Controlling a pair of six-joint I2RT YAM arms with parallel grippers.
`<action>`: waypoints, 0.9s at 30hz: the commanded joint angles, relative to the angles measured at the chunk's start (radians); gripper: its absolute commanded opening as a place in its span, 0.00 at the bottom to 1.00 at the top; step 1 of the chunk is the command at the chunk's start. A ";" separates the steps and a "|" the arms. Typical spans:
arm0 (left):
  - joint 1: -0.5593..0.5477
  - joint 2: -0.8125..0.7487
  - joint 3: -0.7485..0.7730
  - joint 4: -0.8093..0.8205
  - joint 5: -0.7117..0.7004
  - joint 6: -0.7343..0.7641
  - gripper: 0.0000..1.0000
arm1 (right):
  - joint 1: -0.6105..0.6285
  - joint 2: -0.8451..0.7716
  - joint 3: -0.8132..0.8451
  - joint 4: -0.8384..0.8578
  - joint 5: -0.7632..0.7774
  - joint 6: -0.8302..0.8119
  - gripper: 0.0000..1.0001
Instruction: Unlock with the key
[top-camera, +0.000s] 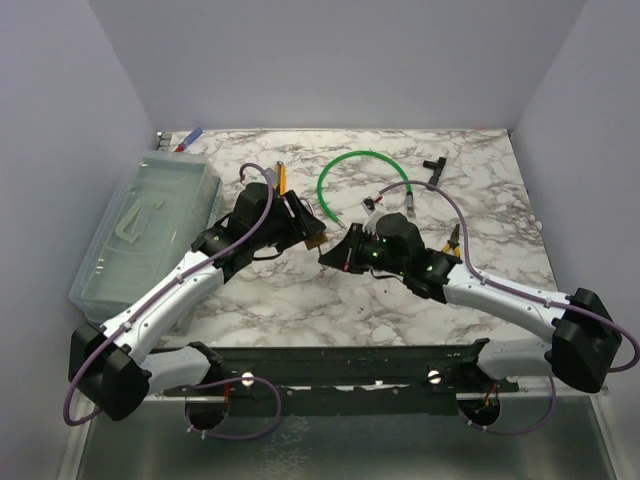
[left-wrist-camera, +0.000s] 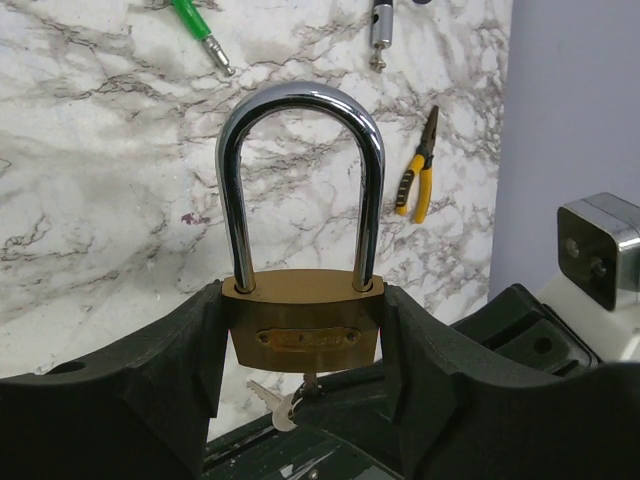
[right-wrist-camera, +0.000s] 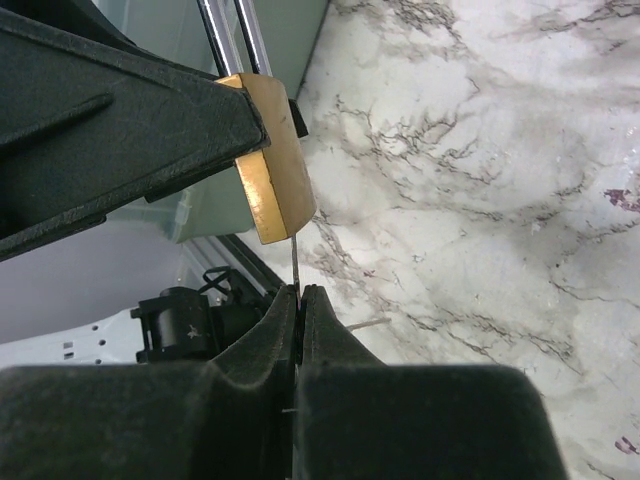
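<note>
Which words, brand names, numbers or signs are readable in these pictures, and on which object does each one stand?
Oval plate on the body of the padlock: raised lettering, probably a brand, too blurred to read.
Everything else in the three views: no text that can be read.

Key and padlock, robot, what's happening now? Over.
Left gripper clamping brass padlock, shackle shut. Right gripper shut on key, blade meeting padlock's underside. Nothing in the way.
</note>
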 joint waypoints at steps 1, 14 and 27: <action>-0.027 -0.061 -0.018 0.073 0.108 -0.051 0.00 | -0.039 -0.023 -0.011 0.183 -0.059 -0.015 0.01; -0.025 -0.056 0.030 0.034 0.054 -0.077 0.00 | -0.043 -0.026 0.086 -0.130 0.064 -0.151 0.00; -0.023 0.040 0.076 -0.058 0.030 -0.077 0.00 | -0.043 0.070 0.240 -0.313 0.018 -0.239 0.00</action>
